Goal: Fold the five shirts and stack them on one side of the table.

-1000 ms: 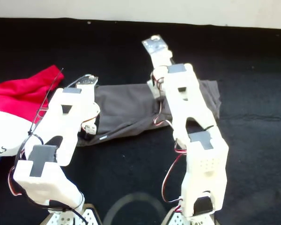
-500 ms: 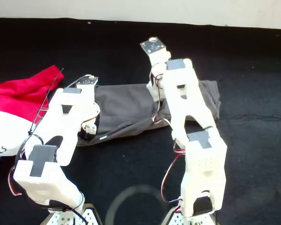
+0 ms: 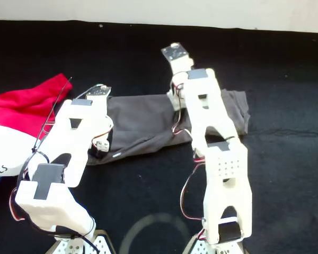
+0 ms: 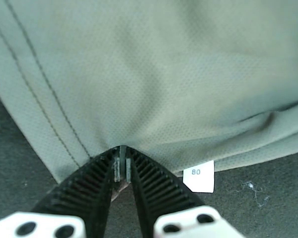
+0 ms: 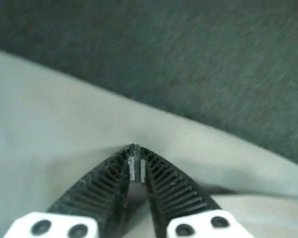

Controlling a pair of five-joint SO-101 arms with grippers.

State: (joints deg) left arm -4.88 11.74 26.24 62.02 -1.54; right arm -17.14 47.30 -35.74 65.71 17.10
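White shirt [image 3: 4, 149]: near left on the black table [image 3: 286, 180], partly under the red one.
Left gripper [image 4: 121, 154]: fingers pressed together, pinching the near-left hem of the gray shirt [image 3: 143, 120], beside its small white tag [image 4: 199, 177].
Gray shirt: mid-table, spread flat, long axis running left to right.
Red shirt [image 3: 27, 103]: left, bunched, just beside the gray shirt's left end.
Right gripper [image 5: 135, 152]: fingers closed, nipping the gray shirt's far edge.

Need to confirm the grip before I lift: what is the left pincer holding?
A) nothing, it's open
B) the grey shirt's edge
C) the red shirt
B: the left wrist view shows the left pincer shut on the edge of the grey shirt, beside its small white tag.
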